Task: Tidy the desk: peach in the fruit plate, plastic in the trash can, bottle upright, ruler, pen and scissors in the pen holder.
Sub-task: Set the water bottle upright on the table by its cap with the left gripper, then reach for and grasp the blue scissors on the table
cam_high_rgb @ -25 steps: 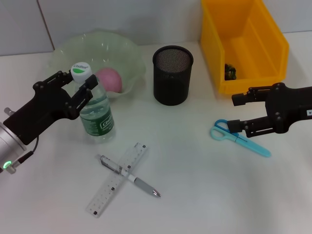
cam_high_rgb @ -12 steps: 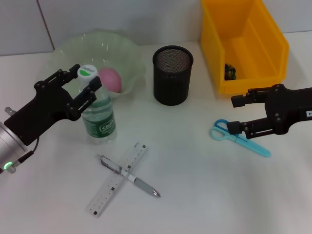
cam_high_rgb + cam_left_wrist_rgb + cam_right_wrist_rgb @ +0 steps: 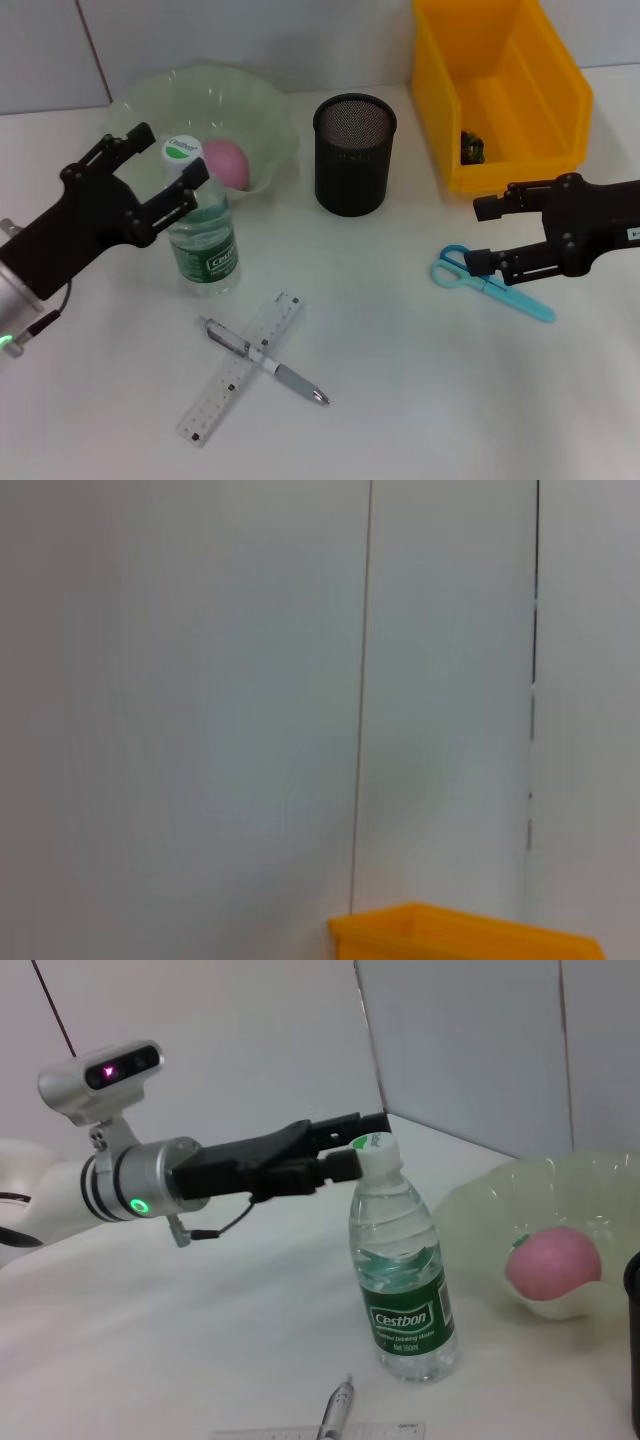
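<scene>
The clear bottle (image 3: 204, 238) with a green label stands upright in front of the fruit plate (image 3: 150, 95), which holds the pink peach (image 3: 226, 162). My left gripper (image 3: 172, 152) is open, one finger on each side of the white cap without squeezing it; the right wrist view shows the left gripper (image 3: 348, 1146) beside the bottle (image 3: 405, 1280). The blue scissors (image 3: 490, 282) lie flat at the right. My right gripper (image 3: 480, 234) is open well above the table. The ruler (image 3: 240, 368) and pen (image 3: 265, 360) lie crossed at the front. Plastic (image 3: 470, 147) sits in the yellow trash can (image 3: 500, 90).
The black mesh pen holder (image 3: 354, 155) stands upright between the plate and the trash can. The left wrist view shows only the wall and the trash can's rim (image 3: 470, 932). The peach (image 3: 555, 1260) in the plate (image 3: 480, 1200) also shows in the right wrist view.
The bottle went from tilted in the left gripper to standing upright. The left gripper has opened and let go of it, drawing back slightly. The right arm has barely moved.
</scene>
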Controlling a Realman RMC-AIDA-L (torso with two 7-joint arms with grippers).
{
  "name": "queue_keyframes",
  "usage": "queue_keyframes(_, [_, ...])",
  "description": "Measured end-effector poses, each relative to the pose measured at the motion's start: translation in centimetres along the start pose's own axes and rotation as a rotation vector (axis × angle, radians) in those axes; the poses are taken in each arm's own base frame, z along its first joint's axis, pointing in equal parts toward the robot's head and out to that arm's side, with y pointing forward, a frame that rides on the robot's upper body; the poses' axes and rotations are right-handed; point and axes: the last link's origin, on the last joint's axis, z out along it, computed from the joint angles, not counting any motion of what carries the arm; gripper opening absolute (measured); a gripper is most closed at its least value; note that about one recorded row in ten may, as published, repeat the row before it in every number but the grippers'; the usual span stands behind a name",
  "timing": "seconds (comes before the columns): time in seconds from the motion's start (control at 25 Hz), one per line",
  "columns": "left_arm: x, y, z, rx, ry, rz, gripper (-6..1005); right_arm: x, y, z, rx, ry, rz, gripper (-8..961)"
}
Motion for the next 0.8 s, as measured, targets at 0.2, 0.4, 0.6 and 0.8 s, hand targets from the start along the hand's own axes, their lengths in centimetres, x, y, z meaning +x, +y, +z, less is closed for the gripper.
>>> queue_keyframes(0.2, [1.0, 0.0, -1.5, -0.055, 0.01, -0.101, 810, -0.1, 0.0, 0.0, 0.002, 0.001, 0.0, 816])
queue_keyframes(0.4, [2.5, 0.5, -3.5, -0.168, -0.056, -0.23, 808, -0.1, -0.1, 0.0, 0.003, 0.0, 0.001, 816])
queue_keyframes(0.6, [4.8, 1.6, -3.9, -0.341, -0.177, -0.297, 807, -0.1, -0.1, 0.0, 0.002, -0.001, 0.002, 816])
queue_keyframes(0.8, [5.2, 2.0, -3.0, -0.429, -0.331, -0.296, 806, -0.1, 0.0, 0.0, -0.002, 0.004, -0.001, 816])
